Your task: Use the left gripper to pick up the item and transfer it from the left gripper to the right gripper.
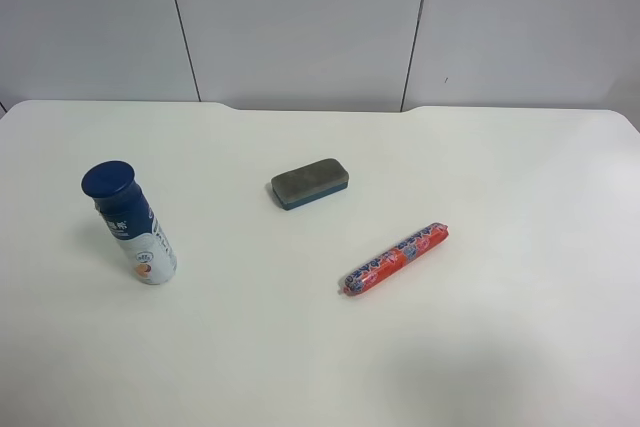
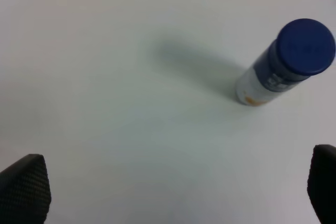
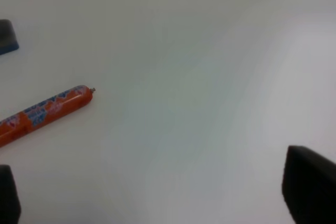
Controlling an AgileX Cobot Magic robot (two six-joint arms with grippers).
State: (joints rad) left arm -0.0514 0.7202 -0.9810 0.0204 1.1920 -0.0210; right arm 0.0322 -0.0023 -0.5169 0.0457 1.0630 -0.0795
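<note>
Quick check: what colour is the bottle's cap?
Dark blue; the cap on the bottle shows best in the left wrist view.

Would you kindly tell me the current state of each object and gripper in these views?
bottle: standing upright, cap on, not held.
eraser: lying flat, grey side up.
sausage stick: lying on its side, not held.
left gripper: open, empty.
right gripper: open, empty.

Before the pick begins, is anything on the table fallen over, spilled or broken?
Nothing stands out. The bottle stands upright with its dark blue cap on; the eraser and the sausage stick lie flat, each apart from the others. No spill or damage shows on the table.
</note>
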